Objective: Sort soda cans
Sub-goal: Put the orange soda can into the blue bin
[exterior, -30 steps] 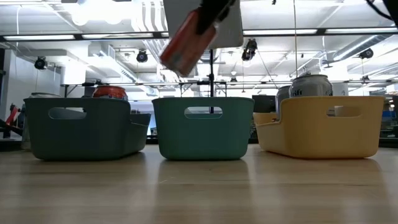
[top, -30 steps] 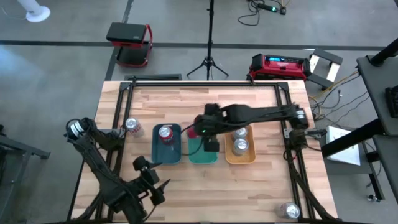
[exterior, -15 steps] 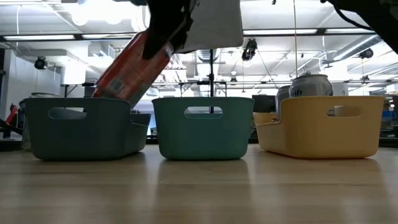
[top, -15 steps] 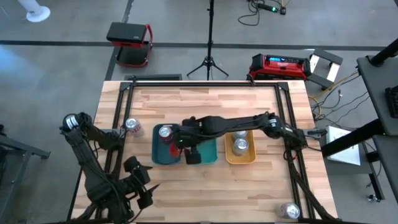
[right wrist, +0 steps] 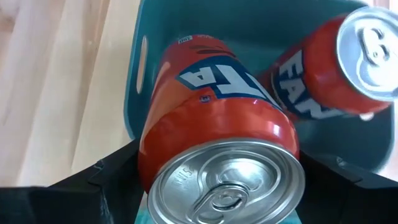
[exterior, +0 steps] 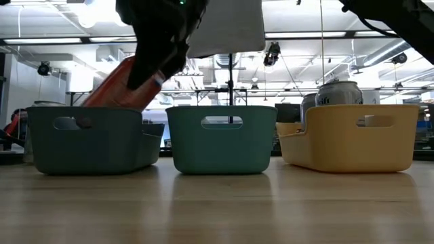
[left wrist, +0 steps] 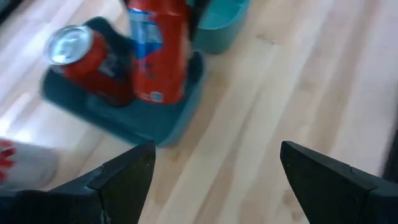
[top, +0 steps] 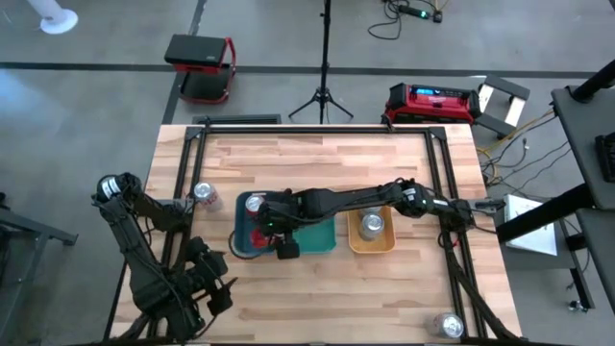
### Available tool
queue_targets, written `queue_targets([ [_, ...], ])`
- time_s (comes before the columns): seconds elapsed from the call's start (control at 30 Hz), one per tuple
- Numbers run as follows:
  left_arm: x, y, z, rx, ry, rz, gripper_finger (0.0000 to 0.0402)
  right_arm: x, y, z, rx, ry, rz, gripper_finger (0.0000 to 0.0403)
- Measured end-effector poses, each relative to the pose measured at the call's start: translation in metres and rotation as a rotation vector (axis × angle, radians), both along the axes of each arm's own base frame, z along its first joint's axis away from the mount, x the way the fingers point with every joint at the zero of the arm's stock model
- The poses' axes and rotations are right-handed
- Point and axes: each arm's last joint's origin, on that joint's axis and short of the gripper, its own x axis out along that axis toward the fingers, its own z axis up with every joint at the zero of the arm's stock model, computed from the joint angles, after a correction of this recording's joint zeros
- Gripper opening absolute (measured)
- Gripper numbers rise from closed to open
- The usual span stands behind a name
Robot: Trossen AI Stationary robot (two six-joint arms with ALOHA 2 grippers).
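Observation:
A red soda can (right wrist: 217, 124) leans in the dark teal left tray (top: 240, 240), with my right gripper (top: 272, 231) shut on it. A second red can (right wrist: 339, 68) stands upright in the same tray at its far end. Two silver cans stand in the orange tray (top: 386, 242). Two more cans stand on the bare table, one (top: 204, 195) left of the trays and one (top: 447, 327) at the near right corner. My left gripper (top: 211, 288) waits open near the table's near left, clear of everything. My right gripper pinches the red can's side wall near its top end (right wrist: 152, 168) between its two fingers (right wrist: 106, 180). The fingers come from above, slanting from the table's right. The can (exterior: 119, 85) is tilted, top toward the right, with its lower end below the left tray's rim (exterior: 91, 108).
A lighter teal tray (top: 317, 240) stands between the dark teal and orange trays, and my right arm reaches over it. Black frame rails run along the table's left and right sides. Bare wood lies in front of and behind the trays.
My right gripper has carried the red can from above the middle tray toward the table's left and down. The can has stayed tilted, and its lower end has dipped into the left tray beside the other red can. My left gripper has drawn back toward the near left.

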Motion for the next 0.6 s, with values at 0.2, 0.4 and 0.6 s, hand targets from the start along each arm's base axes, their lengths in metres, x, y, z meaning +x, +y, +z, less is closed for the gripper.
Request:
queue_targets([
  [0.2,0.0,0.004,-0.004,0.114,-0.042,0.014,0.033,0.002,-0.003,0.004,0.001,-0.034,-0.002,0.0309],
  [0.4,-0.002,0.014,-0.012,0.238,-0.106,-0.041,0.033,0.001,-0.002,0.007,-0.013,-0.041,0.025,0.0308],
  [0.6,-0.014,0.034,-0.037,0.143,-0.166,-0.027,0.033,0.001,0.004,0.007,-0.037,-0.043,0.076,0.031],
])
